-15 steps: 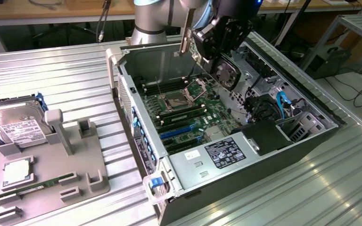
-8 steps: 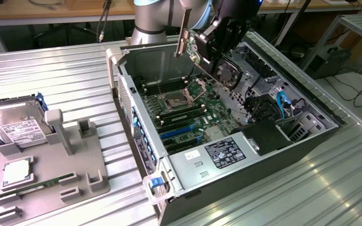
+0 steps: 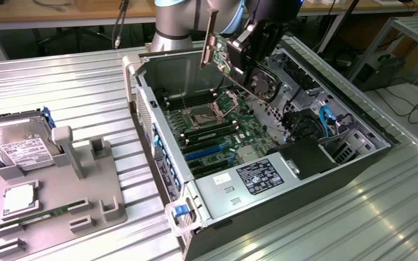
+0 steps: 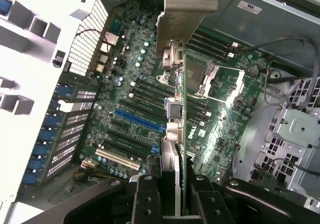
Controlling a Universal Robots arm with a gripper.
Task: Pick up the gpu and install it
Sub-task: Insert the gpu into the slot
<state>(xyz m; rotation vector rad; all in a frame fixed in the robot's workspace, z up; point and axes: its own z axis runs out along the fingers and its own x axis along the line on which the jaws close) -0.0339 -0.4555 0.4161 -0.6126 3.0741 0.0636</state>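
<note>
- Lettering: white "DELL" (image 4: pixel 189 121) printed on green board, just beside the held card's edge.
- Black sticker with white print (image 3: pixel 263 176) on the silver inner cover of the open tower case (image 3: pixel 372 157); text unreadable.
- Boxy silver hard drive with white label (image 3: pixel 20 148); print too small to read.
- Black two-finger gripper (image 4: pixel 175 186): reaches down from the grey arm over the open case, jaws narrow and clamped on the card's sides.
- Thin dark green gpu with pale metal bracket strip (image 3: pixel 229 61): held on edge and tilted, in the air above the green motherboard (image 4: pixel 125 99), apart from the long blue slot (image 4: pixel 140 120).
- Grey moulded holder tray (image 3: pixel 56 215): sits on the ribbed metal table (image 3: pixel 78 87), at the exterior view's left of the case.
</note>
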